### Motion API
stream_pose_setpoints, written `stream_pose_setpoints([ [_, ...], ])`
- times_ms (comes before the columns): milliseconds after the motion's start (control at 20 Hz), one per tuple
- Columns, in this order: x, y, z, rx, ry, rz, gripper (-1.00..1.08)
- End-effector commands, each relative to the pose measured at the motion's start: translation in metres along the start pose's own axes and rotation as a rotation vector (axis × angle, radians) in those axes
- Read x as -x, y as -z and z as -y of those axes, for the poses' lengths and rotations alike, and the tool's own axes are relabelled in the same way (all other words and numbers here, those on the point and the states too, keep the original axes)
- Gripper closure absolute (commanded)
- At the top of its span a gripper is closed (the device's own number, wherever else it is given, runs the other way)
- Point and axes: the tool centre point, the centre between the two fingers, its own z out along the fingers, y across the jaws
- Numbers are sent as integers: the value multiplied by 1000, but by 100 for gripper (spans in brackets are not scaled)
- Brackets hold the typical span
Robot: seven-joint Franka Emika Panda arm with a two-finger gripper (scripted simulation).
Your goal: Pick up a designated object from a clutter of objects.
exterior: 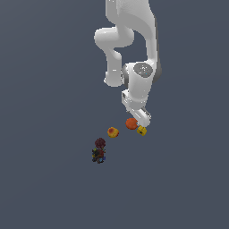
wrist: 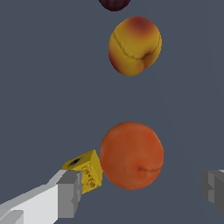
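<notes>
Exterior view, risk: the gripper (exterior: pixel 139 120) is low among the clutter, with the orange ball (exterior: pixel 131 124) and the yellow cube (exterior: pixel 142 130) both right at its tip; closing here could, I judge, catch or push the cube.
Exterior view, pincer: the opening cannot be read from this side; the fingertips are too small to tell apart.
Exterior view, bystanders: the yellow-orange piece with a red spot (exterior: pixel 113 132) lies near the ball on the exterior view's left; the dark maroon-topped figure (exterior: pixel 99 150) stands farther off.
Wrist view, risk: the yellow cube (wrist: pixel 86 169) touches or nearly touches both the orange ball (wrist: pixel 131 155) and one fingertip (wrist: pixel 70 192), so that finger may drive the cube into the ball and roll it away.
Wrist view, pincer: the gripper (wrist: pixel 142 190) is spread wide and holds nothing; the ball lies between the fingers, nearer the cube-side one.
Wrist view, beyond: the yellow-orange piece (wrist: pixel 134 45) lies clear of the jaws.
</notes>
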Motion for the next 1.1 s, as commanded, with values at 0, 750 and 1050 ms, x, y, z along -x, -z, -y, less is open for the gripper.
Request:
stream_pose_setpoints([
  [0, 1, -2, -1, 0, -11, -1, -92],
  [750, 2, -36, -2, 0, -12, -2, -92],
  [1050, 2, -51, -2, 0, -14, -1, -92],
])
